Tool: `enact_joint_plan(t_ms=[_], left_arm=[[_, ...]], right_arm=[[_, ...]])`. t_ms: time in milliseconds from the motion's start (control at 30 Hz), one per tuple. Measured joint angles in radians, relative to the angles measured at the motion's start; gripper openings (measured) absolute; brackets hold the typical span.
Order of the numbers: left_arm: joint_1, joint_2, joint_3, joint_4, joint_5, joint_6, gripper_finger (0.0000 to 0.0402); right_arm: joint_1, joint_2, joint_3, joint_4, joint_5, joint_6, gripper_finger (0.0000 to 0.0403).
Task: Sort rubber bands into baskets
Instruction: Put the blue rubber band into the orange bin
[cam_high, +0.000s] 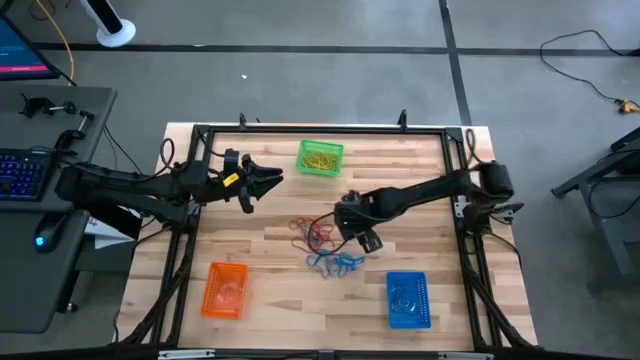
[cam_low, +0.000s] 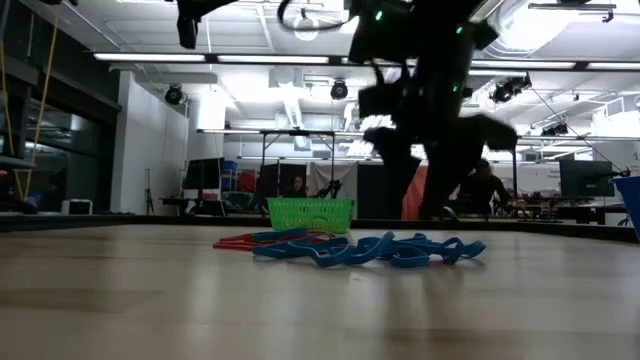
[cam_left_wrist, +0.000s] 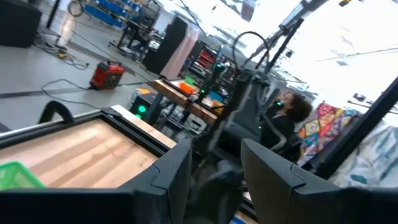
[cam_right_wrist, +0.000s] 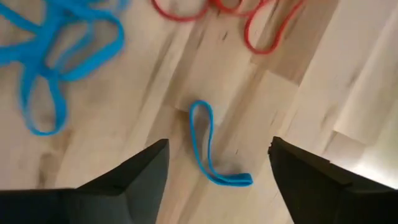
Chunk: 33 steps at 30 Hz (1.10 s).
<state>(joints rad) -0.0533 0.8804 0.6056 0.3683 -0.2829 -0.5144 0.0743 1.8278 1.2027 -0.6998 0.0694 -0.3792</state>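
Right gripper (cam_high: 368, 241) sits mid-frame in the high view, over the desk (cam_high: 270, 245) just right of the red bands (cam_high: 312, 233) and the blue bands (cam_high: 336, 263). Its fingers (cam_right_wrist: 134, 180) are apart, nothing between them. In the right wrist view one blue band (cam_right_wrist: 208, 146) lies loose on the wood between the two fingers, untouched; the blue pile (cam_right_wrist: 56, 50) is upper left, red loops (cam_right_wrist: 249, 22) along the top edge.

Left gripper (cam_high: 268, 179) hangs upper left of centre in the high view, off the desk surface, just left of the green basket (cam_high: 320, 158). Left fingers (cam_left_wrist: 171, 177) stand partly apart, holding nothing.

Green basket is top centre with yellow bands (cam_high: 321, 157) inside. Orange basket (cam_high: 225, 289) is lower left, blue basket (cam_high: 407, 299) lower right; contents too small to tell.

Low view: blue bands (cam_low: 385, 250) in front, red ones (cam_low: 250, 241) behind to the left, green basket (cam_low: 311, 214) farther back.
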Motion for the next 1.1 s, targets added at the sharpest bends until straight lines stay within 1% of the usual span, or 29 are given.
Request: enact_joint_plan(t_ms=[100,233,400,500,567,633,667,733,767,867,933,1000,1100], left_arm=[[-0.019,0.0,0.0,-0.001,0.0,-0.016,0.0131],[-0.043,0.0,0.0,-0.002,0.0,-0.018,0.0131],[-0.083,0.0,0.0,-0.016,0.005,-0.006,0.0131],[-0.104,-0.016,0.0,-0.07,0.035,0.008,0.0131],[-0.113,-0.038,0.006,-0.149,0.049,-0.027,0.0131],[-0.117,-0.063,0.033,-0.304,0.06,-0.089,0.0131],[-0.117,-0.071,0.062,-0.409,0.069,-0.122,0.0131],[-0.117,-0.076,0.143,-0.67,0.086,-0.2,0.0131],[-0.117,-0.072,0.19,-0.817,0.095,-0.239,0.0131],[-0.121,-0.005,0.325,-1.225,0.156,-0.381,0.0119],[-0.139,0.058,0.379,-1.464,0.224,-0.467,0.0098],[-0.173,0.124,0.401,-1.616,0.294,-0.521,0.007],[-0.257,0.211,0.394,-1.759,0.391,-0.566,0.0022]], right_arm=[[-0.012,0.044,0.012,-0.014,-0.013,-0.02,0.0234],[-0.016,0.07,0.012,-0.021,-0.018,-0.022,0.02],[-0.016,0.096,0.012,-0.015,-0.021,-0.02,0.0174],[-0.016,0.11,0.014,-0.017,-0.025,-0.019,0.0156],[-0.015,0.116,0.014,-0.018,-0.025,-0.002,0.0132],[-0.015,0.117,0.014,-0.021,-0.033,0.02,0.0094],[-0.014,0.117,0.014,-0.024,-0.041,0.028,0.007],[-0.015,0.119,0.019,-0.038,-0.063,0.052,0.0022],[-0.018,0.119,0.02,-0.04,-0.076,0.063,0.0013],[-0.025,0.12,0.019,-0.039,-0.105,0.093,0.0012],[-0.029,0.12,0.018,-0.037,-0.107,0.091,0.0004],[-0.034,0.121,0.017,-0.035,-0.108,0.092,0.0004],[-0.045,0.121,0.016,-0.03,-0.123,0.092,0.0002]])
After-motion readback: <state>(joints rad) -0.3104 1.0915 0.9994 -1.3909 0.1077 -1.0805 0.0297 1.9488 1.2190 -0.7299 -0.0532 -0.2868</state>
